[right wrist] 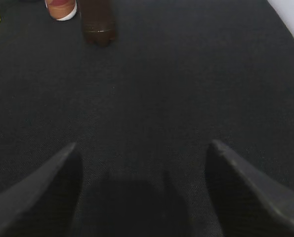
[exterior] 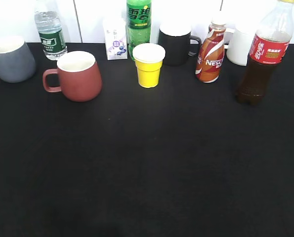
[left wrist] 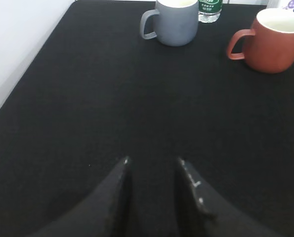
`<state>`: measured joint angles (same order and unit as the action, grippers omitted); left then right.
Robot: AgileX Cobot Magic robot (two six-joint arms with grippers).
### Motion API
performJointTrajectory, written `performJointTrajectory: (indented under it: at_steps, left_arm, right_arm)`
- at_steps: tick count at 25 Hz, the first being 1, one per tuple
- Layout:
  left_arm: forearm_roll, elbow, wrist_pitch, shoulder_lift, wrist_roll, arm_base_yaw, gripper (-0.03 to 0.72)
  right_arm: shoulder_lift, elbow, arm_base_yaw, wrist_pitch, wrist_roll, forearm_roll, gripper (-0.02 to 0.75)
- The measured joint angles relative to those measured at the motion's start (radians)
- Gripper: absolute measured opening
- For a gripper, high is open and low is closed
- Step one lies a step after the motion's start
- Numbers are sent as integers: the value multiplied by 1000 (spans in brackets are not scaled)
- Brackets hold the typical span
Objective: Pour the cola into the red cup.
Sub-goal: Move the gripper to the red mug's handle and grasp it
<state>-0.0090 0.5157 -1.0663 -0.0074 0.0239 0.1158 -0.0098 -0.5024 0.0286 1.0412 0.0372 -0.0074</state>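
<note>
The cola [exterior: 264, 57] stands upright at about 2 o'clock on the black counter [exterior: 151, 168], yellow cap on, with the Nescafe bottle [exterior: 210, 49] just beside it at its 9 o'clock. The red cup [exterior: 79, 75] sits well apart at about 10 o'clock, mouth up and handle pointing toward 9 o'clock. That probably suits the split of work: bottle on the right arm's side, cup on the left's.

Between them stands a yellow paper cup [exterior: 148, 64], and a grey mug [exterior: 9, 59] sits near the red cup's 9 o'clock.

Neither arm shows in the exterior view; only the wrist views reveal them. The right tool [right wrist: 143, 153] is spread wide and empty, with the cola's base at its 11 o'clock. The left tool [left wrist: 151, 165] has a narrow gap and holds nothing, with the red cup at its 1 o'clock.
</note>
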Motion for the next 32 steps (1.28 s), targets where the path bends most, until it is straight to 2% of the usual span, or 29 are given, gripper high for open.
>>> performJointTrajectory:
  at_steps: [10, 11, 13, 14, 17, 18, 21, 22, 24, 27, 28, 30, 32]
  left_arm:
    - [0, 0, 0, 0, 0, 0, 239]
    - [0, 0, 0, 0, 0, 0, 279]
    - [0, 0, 2, 0, -4, 0, 453]
    - [0, 9, 18, 6, -24, 0, 510]
    - [-14, 77, 262, 199, -142, 0, 536]
    - [-62, 82, 401, 289, -171, 0, 536]
    - [-344, 82, 740, 558, -371, -1, 534]
    - [-376, 82, 819, 640, -392, -12, 530]
    - [-415, 45, 998, 768, -405, -109, 506]
    - [-440, -66, 1378, 972, -408, -369, 501]
    - [-449, -86, 1469, 1050, -409, -426, 501]
    - [-496, -92, 1588, 1227, -408, -501, 499]
    - [-519, -92, 1710, 1378, -383, -544, 498]
  right_arm:
    - [0, 0, 0, 0, 0, 0, 585]
    - [0, 0, 0, 0, 0, 0, 585]
    - [0, 0, 0, 0, 0, 0, 585]
    - [0, 0, 0, 0, 0, 0, 585]
    - [0, 0, 0, 0, 0, 0, 585]
    - [0, 0, 0, 0, 0, 0, 585]
    - [0, 0, 0, 0, 0, 0, 585]
    - [0, 0, 0, 0, 0, 0, 585]
    - [0, 0, 0, 0, 0, 0, 585]
    - [0, 0, 0, 0, 0, 0, 585]
    - [0, 0, 0, 0, 0, 0, 585]
    - [0, 0, 0, 0, 0, 0, 585]
    - [0, 0, 0, 0, 0, 0, 585]
